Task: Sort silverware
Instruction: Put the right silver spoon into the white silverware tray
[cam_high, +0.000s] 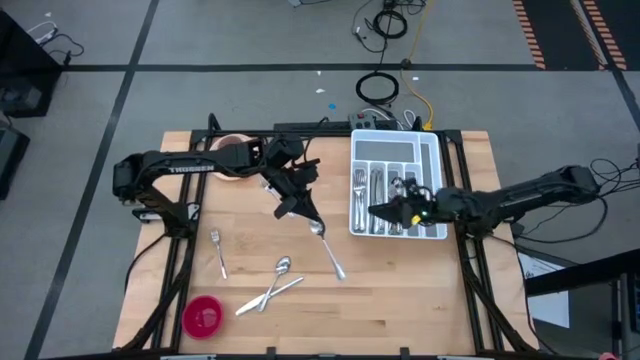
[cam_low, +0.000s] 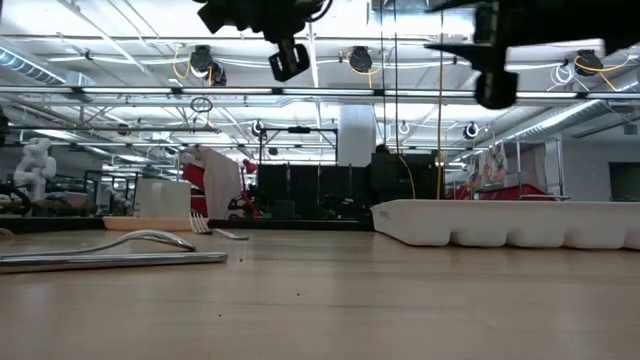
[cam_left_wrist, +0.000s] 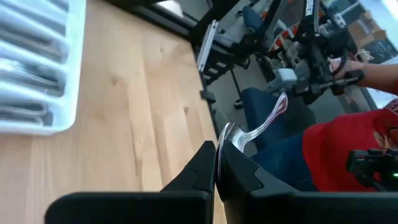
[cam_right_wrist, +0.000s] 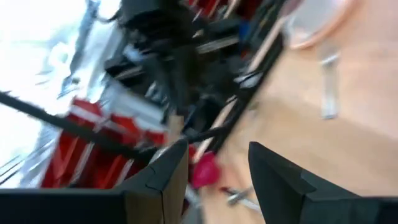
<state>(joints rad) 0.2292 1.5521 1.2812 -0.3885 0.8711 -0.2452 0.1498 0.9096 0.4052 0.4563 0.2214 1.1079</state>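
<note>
Above the worktop's (cam_high: 400, 300) middle, left end effector (cam_high: 296, 205) pinching a spoon (cam_high: 328, 246), right end effector (cam_high: 385, 211) hanging spread, empty, over the white tray (cam_high: 437, 160).

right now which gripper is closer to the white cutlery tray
Right. The right gripper is open at the white cutlery tray's front left corner, while the left gripper is over mid-table, shut on a spoon.

1. Both arms are dark, near black, built of slim tubular links between bulkier joint housings.
2. The left arm (cam_high: 185, 168) carries white lettering along its link; the text reads "TROSSEN".
3. The right arm (cam_high: 520, 195) shows a small green-yellow light near its wrist.
4. The fingers (cam_right_wrist: 158, 177) are matte black, angular, wedge-shaped plates.
</note>
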